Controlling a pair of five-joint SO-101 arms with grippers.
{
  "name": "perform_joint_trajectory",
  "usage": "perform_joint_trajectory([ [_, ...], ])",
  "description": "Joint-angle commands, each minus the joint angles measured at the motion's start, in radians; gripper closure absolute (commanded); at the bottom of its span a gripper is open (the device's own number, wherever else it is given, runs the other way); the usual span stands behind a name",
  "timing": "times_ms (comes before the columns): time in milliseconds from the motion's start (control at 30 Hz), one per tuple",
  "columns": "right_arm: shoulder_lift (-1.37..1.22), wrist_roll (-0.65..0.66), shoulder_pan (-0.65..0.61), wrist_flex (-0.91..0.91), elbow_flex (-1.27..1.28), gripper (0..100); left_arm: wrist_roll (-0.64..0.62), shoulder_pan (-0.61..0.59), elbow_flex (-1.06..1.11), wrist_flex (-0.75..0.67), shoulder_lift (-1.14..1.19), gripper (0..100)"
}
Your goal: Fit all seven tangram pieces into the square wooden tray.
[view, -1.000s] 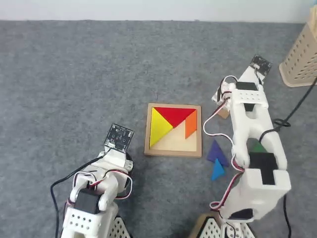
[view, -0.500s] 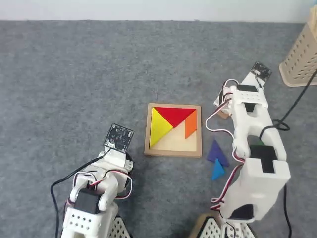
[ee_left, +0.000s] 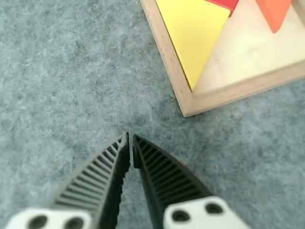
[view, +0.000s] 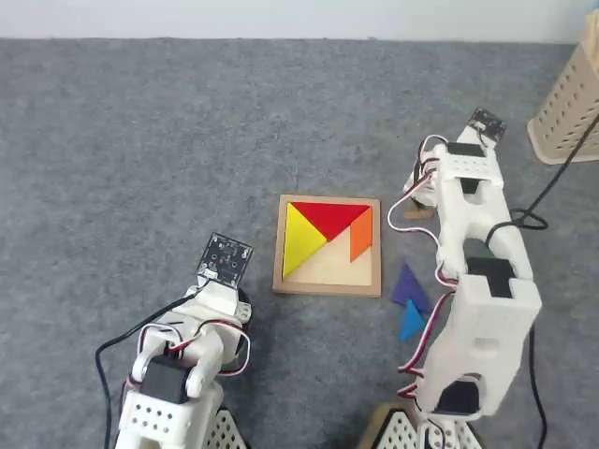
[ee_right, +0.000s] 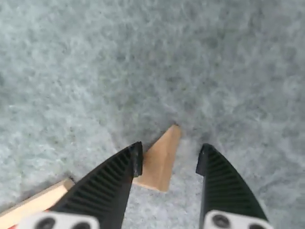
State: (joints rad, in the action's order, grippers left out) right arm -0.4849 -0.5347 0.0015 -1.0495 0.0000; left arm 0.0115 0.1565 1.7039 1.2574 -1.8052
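Right gripper (ee_right: pixel 171 149), ribbed black jaws spread, straddles a plain wooden triangle (ee_right: pixel 159 168) on fuzzy grey carpet (ee_right: pixel 190 57); left gripper (ee_left: pixel 129 139) sits clenched near the wooden tray (ee_left: pixel 167 71).

The tray (view: pixel 328 290) is finished in pale wood; a yellow triangle (view: pixel 301 239), red triangle (view: pixel 329 218) and orange piece (view: pixel 360 238) are seen inside. A purple piece (view: pixel 407 285) and blue triangle (view: pixel 411 321) are set off against mottled grey carpet (view: pixel 140 140).
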Motion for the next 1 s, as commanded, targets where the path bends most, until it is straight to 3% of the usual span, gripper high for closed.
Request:
perform_joint_trajectory([
  [0,0.013,0.014,0.013,-0.035,-0.017,89.8,-0.006,0.003,-0.019,0.006,-0.020,99],
  [200,0.071,0.035,0.015,-0.085,-0.017,94.1,-0.006,0.003,-0.019,0.006,-0.020,99],
  [500,0.240,0.434,0.065,-0.206,-0.017,99.1,-0.006,0.003,-0.019,0.006,-0.020,99],
  [700,0.386,0.572,-0.107,-0.248,0.049,99.1,-0.006,0.003,-0.019,0.006,-0.020,99],
  [967,0.469,0.629,-0.320,-0.099,0.236,99.1,-0.006,0.003,-0.019,0.006,-0.020,99],
])
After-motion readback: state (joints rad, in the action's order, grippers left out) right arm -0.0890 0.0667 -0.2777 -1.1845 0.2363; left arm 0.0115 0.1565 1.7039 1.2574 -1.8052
